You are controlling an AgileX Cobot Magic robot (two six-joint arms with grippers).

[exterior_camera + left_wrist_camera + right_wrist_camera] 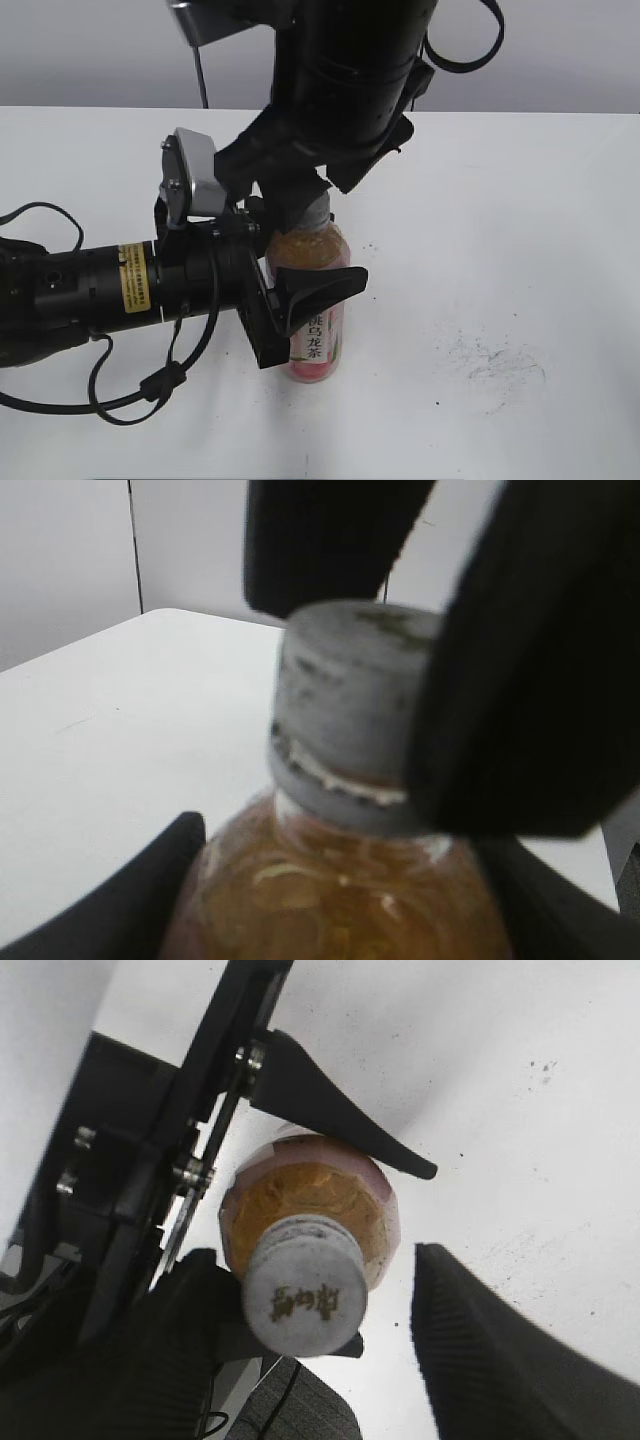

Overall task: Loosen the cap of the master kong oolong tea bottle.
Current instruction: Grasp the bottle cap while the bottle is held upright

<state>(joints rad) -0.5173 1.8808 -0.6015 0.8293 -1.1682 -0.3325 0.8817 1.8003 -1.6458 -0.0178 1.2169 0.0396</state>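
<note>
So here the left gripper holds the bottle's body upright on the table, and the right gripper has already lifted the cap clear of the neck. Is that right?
Not quite. The cap is on the neck of the bottle, not lifted off; the left wrist view shows it seated above the tea. The right gripper brackets it, one finger touching. The left gripper does hold the upright body, as the exterior view shows.

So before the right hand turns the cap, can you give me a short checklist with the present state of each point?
1. Bottle upright on the table: ok.
2. Left hand clamped on the bottle body: ok, a finger lies on each side.
3. Cap between the right hand's fingers: ok.
4. Right hand closed on the cap: not ok; the right wrist view shows a gap on one side.
5. Cap already loosened: cannot tell.
</note>
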